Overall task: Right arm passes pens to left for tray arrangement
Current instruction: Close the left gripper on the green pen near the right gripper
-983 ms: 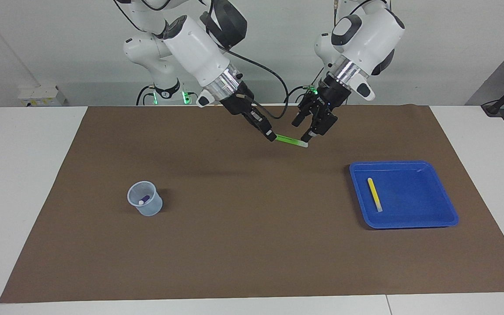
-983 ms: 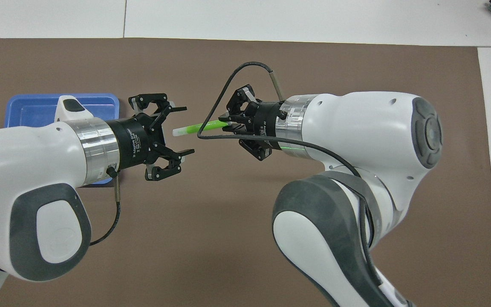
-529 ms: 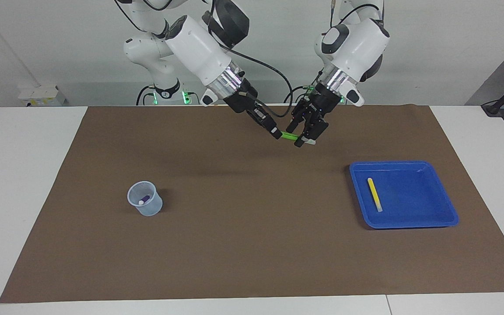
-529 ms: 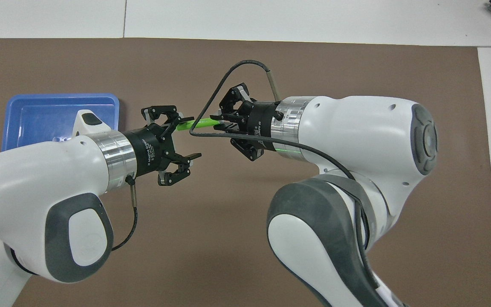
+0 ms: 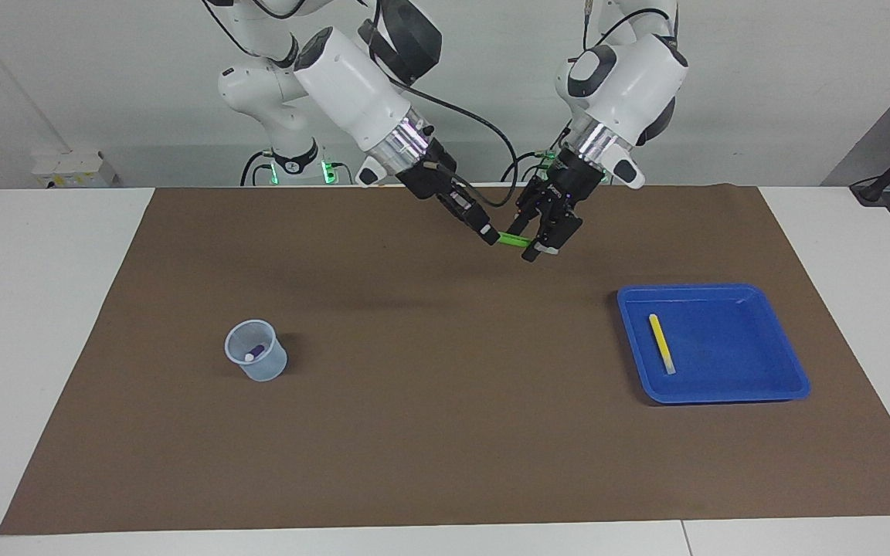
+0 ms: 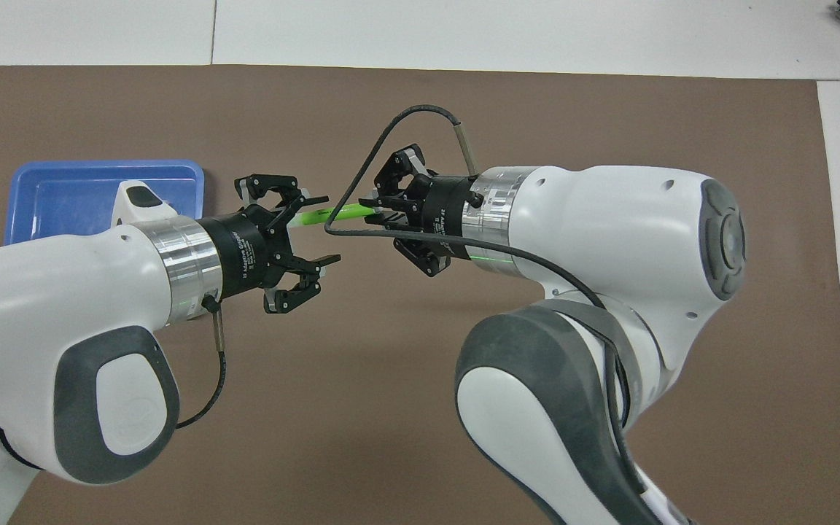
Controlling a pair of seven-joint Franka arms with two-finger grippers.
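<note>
Over the brown mat [image 5: 445, 432], right gripper [image 5: 489, 235] grips slim bright-green pen [image 5: 512, 240].

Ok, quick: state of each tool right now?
Right tool: shut on the green pen, held above the mat.
Left tool: around the pen's other end, fingers not yet together; a grip cannot be told.
</note>
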